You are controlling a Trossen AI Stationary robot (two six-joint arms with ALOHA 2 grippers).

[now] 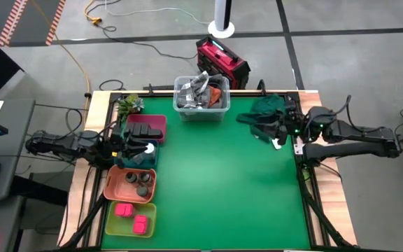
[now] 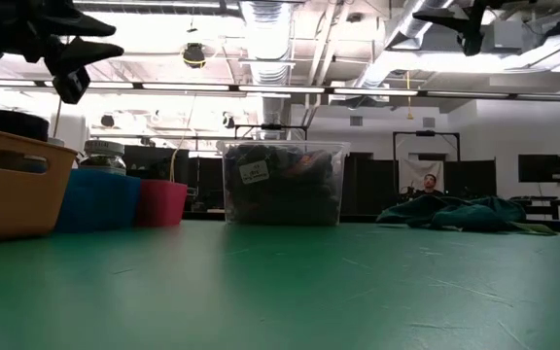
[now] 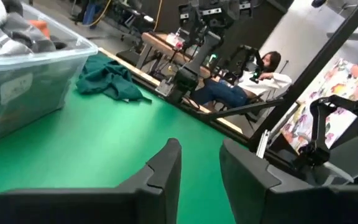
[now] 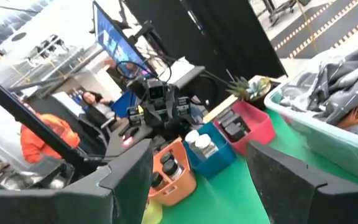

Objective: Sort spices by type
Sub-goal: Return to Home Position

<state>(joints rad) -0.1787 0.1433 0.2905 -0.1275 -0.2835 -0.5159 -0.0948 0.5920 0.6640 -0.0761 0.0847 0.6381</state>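
Note:
Four trays stand in a row along the table's left edge. A red tray holds black boxes. A blue tray holds white-topped jars. An orange tray holds dark grey jars. A yellow-green tray holds pink-red boxes. My left gripper hangs level above the blue tray, nearly closed with nothing between its fingers. My right gripper hangs at the table's right edge, open and empty, pointing toward the trays.
A clear plastic bin full of cloth stands at the far middle. A dark green cloth lies at the far right. A small plant sits at the far left corner. The green mat lies between. People sit beyond the table.

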